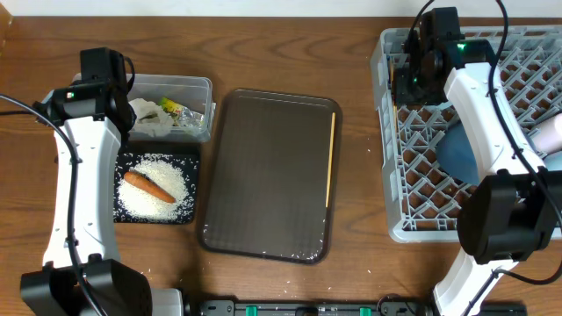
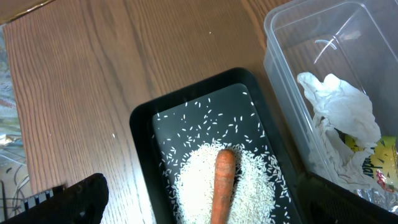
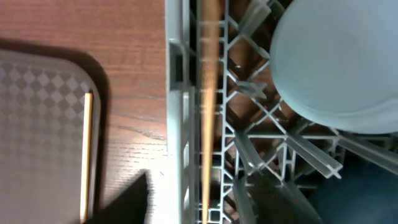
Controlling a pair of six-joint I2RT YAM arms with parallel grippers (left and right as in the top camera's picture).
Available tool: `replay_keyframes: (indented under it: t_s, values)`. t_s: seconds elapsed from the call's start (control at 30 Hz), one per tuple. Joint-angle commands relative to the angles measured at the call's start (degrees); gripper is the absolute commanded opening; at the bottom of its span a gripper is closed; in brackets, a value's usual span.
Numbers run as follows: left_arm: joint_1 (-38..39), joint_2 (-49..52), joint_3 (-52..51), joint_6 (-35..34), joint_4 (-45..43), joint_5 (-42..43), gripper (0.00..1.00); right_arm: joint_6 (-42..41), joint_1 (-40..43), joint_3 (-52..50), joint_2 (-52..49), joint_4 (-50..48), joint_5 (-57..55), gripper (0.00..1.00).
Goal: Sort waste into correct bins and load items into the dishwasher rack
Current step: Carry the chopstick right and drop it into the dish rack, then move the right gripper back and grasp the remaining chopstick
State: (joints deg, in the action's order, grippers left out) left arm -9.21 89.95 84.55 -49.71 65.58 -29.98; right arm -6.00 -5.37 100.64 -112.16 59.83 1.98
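1. treat waste sorting as done, by the look of it: find loose white rice (image 2: 249, 186) and the small orange carrot (image 2: 222, 180) in the shallow black tray (image 2: 140, 118), and crumpled paper wrappers (image 2: 342, 106) and the yellow-green packet (image 2: 379, 162) in the clear tub (image 2: 280, 74) just beside it.
2. count as loaded in the dishwasher rack (image 1: 391, 175): large blue plate (image 1: 457, 154), light-blue bowl (image 3: 336, 56), one white cup (image 1: 549, 136) at the right edge.
3. read the right claw (image 3: 196, 196) as parted above the rack's left wall, with one wooden chopstick (image 3: 208, 93) blurred between the fingers, inside the lattice and apparently not pinched.
4. expect one job left: fetch the other chopstick (image 1: 330, 158) from the right edge of the brown serving tray (image 1: 263, 175) on the table (image 1: 290, 53).
5. read the left claw (image 2: 202, 196) as wide and empty, over the black tray.
6. note materials:
   - grainy scattered rice
   - smooth tapered carrot
   - soft creased paper
   - rigid see-through tub with rounded corners
   - grey plastic rack with upright pegs
   - fine checker texture on the serving tray
   - thin straight sticks
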Motion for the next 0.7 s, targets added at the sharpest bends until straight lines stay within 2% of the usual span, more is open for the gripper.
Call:
replay_keyframes:
  t_s: [0.0, 0.1, 0.33, 0.5, 0.67]
  values:
    - [-0.04, 0.17, 0.04, -0.5, 0.15, -0.92, 0.98, -1.44, 0.37, -0.15, -0.7, 0.28, -0.9, 0.87]
    - [-0.04, 0.17, 0.04, -0.5, 0.15, -0.92, 0.98, -4.35, 0.31, -0.13, -0.31, 0.9, 2.32, 0.9]
    - [-0.04, 0.17, 0.04, -0.5, 0.15, -0.92, 0.98, -5.27, -3.1, -0.13, 2.86, 1.62, 12.59, 0.85]
    - [-0.04, 0.17, 0.04, -0.5, 0.15, -0.92, 0.98, -9.55, -9.09, -0.17, 3.19, 2.73, 11.5, 0.85]
    - [-0.04, 0.17, 0.04, -0.5, 0.15, -0.92, 0.98, -14.32, -15.8, -0.26, 3.13, 2.71, 2.43, 0.87]
